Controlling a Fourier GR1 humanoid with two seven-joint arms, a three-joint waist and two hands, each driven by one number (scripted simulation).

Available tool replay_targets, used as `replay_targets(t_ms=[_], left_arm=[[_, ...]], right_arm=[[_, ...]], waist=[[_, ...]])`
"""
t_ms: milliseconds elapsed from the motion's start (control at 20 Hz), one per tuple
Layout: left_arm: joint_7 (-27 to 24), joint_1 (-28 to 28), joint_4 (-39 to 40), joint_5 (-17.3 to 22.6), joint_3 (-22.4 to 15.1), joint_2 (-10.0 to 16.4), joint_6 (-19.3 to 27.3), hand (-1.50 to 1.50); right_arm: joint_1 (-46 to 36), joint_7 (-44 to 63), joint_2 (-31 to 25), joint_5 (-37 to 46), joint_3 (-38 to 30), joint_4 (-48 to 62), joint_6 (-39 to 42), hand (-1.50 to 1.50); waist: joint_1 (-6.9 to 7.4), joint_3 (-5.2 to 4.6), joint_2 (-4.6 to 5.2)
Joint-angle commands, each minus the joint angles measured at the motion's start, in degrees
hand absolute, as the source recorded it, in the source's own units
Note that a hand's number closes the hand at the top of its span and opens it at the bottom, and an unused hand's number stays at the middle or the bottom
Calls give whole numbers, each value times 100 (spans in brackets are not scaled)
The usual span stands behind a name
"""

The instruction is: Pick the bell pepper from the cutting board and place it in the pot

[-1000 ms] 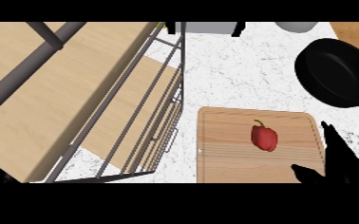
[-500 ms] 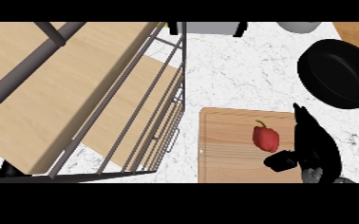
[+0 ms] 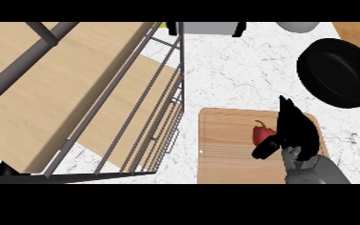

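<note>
- Right hand (image 3: 294, 126) low at the right, forearm cut by the edge; fingers straight, thumb spread, clamped on nothing.
- Covers the right side of the bell pepper (image 3: 262, 133), lying on the cutting board (image 3: 225, 157).
- Nearer the pepper than half a second ago.
- Beyond, pot (image 3: 330, 71), cut off at right.

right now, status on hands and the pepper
Right hand open beside the bell pepper; left hand not in view. Pepper on the cutting board, not lifted. Nothing seen blocking the way to the pot.

Right hand (image 3: 295, 126) has reached the bell pepper (image 3: 262, 133) (thumb below it).
</note>
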Motion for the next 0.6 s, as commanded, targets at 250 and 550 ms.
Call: replay_targets(t_ms=[250,550], left_arm=[[-445,-358,-95,-9,187,-200,25,0],[-376,-337,-182,-82,120,-274,22,0]], right_arm=[[-382,1176,530,195,-268,635,601,-150],[-457,980,800,565,-350,1164,549,-150]], waist=[[-146,48,-43],[-150,54,-40]])
